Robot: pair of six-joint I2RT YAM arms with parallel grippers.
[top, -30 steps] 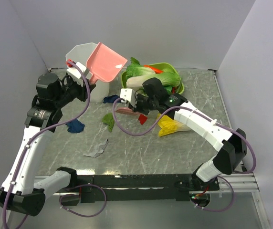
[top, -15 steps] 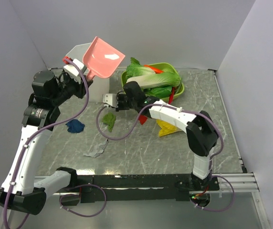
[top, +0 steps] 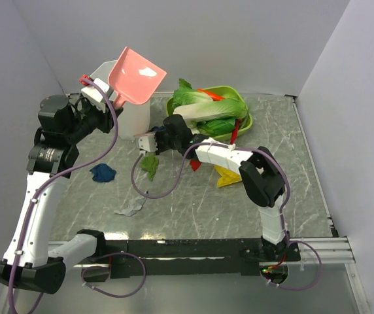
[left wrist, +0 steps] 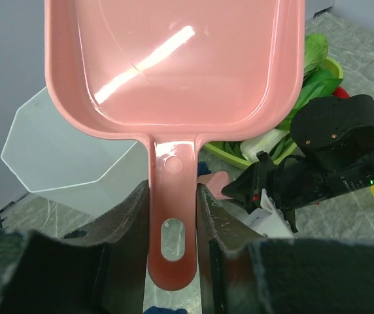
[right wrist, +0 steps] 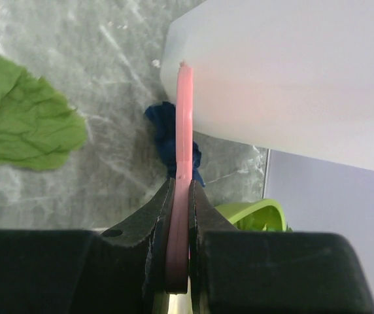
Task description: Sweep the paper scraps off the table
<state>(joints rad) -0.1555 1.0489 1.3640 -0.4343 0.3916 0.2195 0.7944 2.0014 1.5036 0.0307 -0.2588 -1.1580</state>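
On the worktop [top: 200, 203], the top view shows a blue scrap [top: 102, 173], green scrap [top: 150, 163], grey scrap [top: 132, 208] and red scrap [top: 195, 164]. Left wrist: left jaws clamp the dustpan [left wrist: 174, 59] handle, near the bin [left wrist: 63, 157]. Right wrist alone shows right jaws clamped on a pink blade [right wrist: 184, 131], with a dark blue scrap [right wrist: 161, 125] just beyond.

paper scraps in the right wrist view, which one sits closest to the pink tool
The dark blue scrap, beside the white bin and directly behind the pink tool; the green scrap lies well off to the left.
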